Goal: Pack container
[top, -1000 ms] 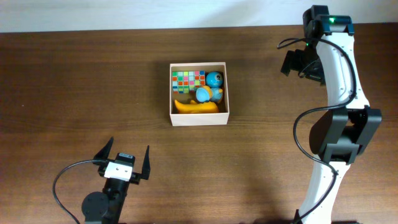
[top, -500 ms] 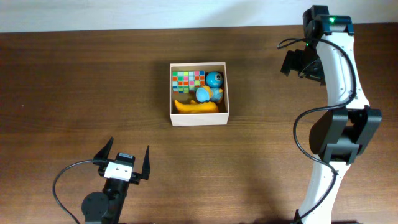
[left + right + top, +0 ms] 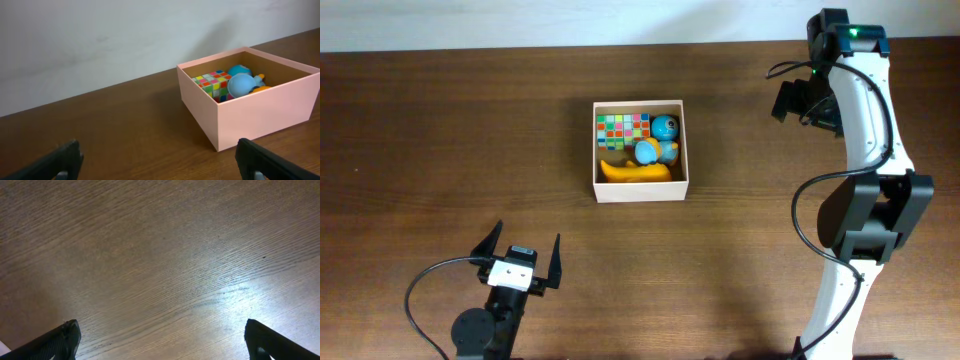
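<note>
Though only table [image 3: 160, 260] under right wrist, full container [image 3: 640, 190] overhead.

Table [image 3: 440, 140]: dark brown wood, grain running along its length, a glare patch on the surface in the right wrist view. Container [image 3: 640, 190] sat flat on it, near mid-width, toward the far edge, with bare wood all round it.

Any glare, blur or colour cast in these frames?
Right wrist: bright glare patch on the table, right of centre. Left wrist: container walls look pinkish, left gripper blurred in the bottom corners. Overhead: sharp, evenly lit, container walls read white.
</note>
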### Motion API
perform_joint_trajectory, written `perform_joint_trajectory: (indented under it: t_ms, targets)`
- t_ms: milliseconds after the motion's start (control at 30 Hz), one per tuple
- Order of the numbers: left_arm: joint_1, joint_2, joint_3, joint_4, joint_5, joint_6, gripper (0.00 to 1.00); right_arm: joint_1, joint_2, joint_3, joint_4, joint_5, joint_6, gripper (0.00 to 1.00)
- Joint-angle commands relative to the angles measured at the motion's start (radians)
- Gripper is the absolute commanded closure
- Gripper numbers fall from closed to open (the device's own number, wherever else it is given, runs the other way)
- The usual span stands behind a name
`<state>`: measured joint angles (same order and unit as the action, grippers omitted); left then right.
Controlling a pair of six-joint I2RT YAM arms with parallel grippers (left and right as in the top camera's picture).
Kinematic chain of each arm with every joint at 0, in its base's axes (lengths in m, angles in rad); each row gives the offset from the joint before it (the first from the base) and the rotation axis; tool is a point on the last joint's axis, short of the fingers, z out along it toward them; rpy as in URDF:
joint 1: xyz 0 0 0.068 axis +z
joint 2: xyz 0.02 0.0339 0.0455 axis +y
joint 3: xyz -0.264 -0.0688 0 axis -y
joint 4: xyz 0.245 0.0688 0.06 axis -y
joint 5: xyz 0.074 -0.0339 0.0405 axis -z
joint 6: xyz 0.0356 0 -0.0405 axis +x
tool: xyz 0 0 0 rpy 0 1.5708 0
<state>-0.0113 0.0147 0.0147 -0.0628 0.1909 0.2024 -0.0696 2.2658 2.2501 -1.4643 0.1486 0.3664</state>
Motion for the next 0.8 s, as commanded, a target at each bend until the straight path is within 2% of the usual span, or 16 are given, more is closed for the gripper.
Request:
perform_joint_trajectory:
  t_ms: [0, 267, 600, 767]
  targets:
    - [0.006, -0.01, -0.006, -0.002, -0.003, 0.02, 0.01, 0.006, -0.042, -0.001, 0.0, 0.002, 0.009, 0.01]
    - [0.006, -0.01, -0.006, -0.002, -0.003, 0.02, 0.01, 0.076, -0.259, -0.001, 0.0, 0.002, 0.009, 0.01]
    - [0.006, -0.01, -0.006, -0.002, -0.003, 0.02, 0.01, 0.255, -0.568, -0.003, -0.001, 0.002, 0.009, 0.01]
    - [0.006, -0.01, -0.006, -0.002, -0.003, 0.02, 0.01, 0.293, -0.681, -0.042, 0.0, 0.002, 0.009, 0.01]
